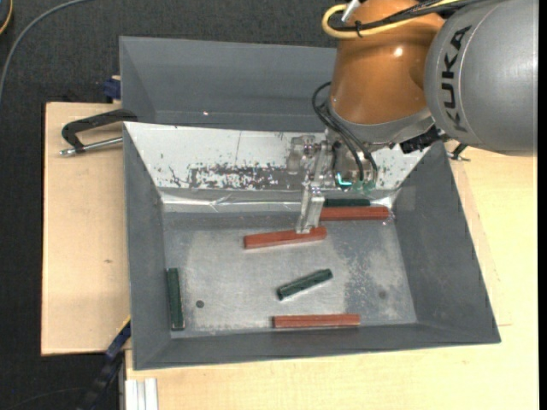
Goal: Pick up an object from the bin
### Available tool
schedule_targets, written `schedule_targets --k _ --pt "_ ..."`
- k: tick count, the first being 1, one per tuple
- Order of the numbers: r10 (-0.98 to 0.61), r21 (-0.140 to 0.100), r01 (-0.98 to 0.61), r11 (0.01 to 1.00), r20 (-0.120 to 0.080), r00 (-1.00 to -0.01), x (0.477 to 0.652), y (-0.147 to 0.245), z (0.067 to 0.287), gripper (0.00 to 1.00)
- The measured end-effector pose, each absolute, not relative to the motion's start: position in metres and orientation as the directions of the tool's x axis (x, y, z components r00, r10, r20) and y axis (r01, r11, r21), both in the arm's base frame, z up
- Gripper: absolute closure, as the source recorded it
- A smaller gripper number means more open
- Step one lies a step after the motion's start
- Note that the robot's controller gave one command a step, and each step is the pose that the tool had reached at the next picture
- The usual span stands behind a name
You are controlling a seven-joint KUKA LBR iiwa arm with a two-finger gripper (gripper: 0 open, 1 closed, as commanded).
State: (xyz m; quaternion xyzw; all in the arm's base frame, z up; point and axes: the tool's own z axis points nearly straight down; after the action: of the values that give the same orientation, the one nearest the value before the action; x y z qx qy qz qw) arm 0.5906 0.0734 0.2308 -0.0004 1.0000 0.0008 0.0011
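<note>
Grey metal bin (145,229) holds loose sticks (304,284) (some red, some dark green). The gripper (308,222) is down at the right end of the red stick (278,239) in the middle. Whether it is wide or narrow, I cannot tell.

Left end of back red bar (357,214) hidden behind end effector (308,225).

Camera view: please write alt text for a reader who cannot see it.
A robot arm's gripper hangs low over a red-brown flat bar in the middle of a grey metal bin. Other red-brown bars and dark green bars lie scattered around it.
</note>
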Motion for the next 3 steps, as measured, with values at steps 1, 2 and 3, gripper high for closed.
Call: schedule_targets --k 1,2,3 --pt "0.034 0.002 0.034 0.999 0.0 -0.999 0.583 0.049 0.087 0.0" --pt "-0.369 0.002 -0.369 0.93 0.0 -0.93 0.579 0.094 0.07 0.0" --pt "-0.364 0.002 -0.364 0.931 0.0 -0.931 0.579 0.093 0.07 1.0"
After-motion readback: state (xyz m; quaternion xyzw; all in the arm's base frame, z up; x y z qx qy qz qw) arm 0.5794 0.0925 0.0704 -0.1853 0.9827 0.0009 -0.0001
